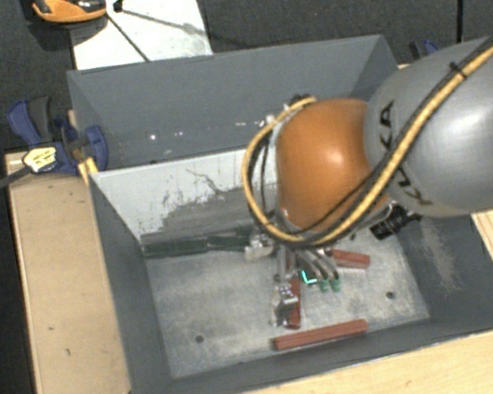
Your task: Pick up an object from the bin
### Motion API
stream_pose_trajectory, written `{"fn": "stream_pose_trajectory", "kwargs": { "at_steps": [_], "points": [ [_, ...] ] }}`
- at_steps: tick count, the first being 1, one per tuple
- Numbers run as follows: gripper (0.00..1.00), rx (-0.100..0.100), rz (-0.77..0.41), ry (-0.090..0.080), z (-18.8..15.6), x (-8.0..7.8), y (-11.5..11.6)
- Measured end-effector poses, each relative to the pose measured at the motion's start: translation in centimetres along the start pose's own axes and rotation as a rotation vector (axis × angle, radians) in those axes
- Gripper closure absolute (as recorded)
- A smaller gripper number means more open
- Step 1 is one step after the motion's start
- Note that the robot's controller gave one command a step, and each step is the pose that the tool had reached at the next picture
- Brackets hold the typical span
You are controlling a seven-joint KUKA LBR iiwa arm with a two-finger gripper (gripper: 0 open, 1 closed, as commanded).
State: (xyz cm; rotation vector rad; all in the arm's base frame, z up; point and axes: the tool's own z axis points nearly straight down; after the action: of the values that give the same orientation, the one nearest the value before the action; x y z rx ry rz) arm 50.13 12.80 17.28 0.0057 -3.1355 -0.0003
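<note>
1. One gripper (289, 304) was seen low over the middle of the bin (203, 326) floor, above a small red-brown piece (292, 317).
2. Whether it was apart or together could not be told.
3. A long red-brown bar (320, 335) was seen along the near edge, close below that piece.
4. Green bits (324, 283) were seen just beside the gripper.

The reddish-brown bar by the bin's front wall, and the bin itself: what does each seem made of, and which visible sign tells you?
The reddish-brown bar looks like wood or matte plastic: even dull colour, straight edges, no glints. Which of the two stays open. The bin looks like grey-painted metal: pale scratches mark its sloping wall.
</note>
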Motion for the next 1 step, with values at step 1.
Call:
{"fn": "stream_pose_trajectory", "kwargs": {
  "at_steps": [1],
  "points": [
    [0.00, -0.001, 0.004, -0.008, -0.38, -0.20, -0.06]
  ]
}}
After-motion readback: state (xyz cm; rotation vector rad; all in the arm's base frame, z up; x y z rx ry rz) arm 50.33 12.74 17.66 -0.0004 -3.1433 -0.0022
